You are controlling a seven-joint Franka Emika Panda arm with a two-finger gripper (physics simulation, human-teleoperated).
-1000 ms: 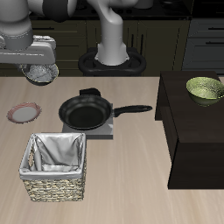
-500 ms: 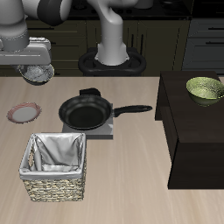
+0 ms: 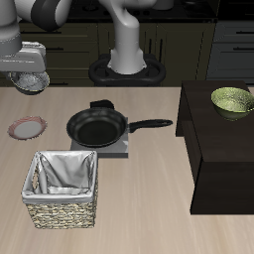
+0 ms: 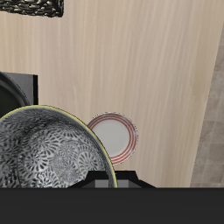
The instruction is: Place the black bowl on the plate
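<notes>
Clamped in the gripper (image 3: pixel 30 81), black bowl (image 4: pixel 48 149) aloft, plate (image 3: pixel 27 128) below, slightly toward table's front edge.

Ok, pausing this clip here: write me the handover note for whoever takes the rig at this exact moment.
Gripper: shut on the black bowl, held in the air above the table, off to one side of the plate.
Plate: bare, near the table's edge, beside the frying pan.
Done: bowl picked up and carried most of the way.
Left: centre the bowl over the plate, lower it, open the gripper.
</notes>
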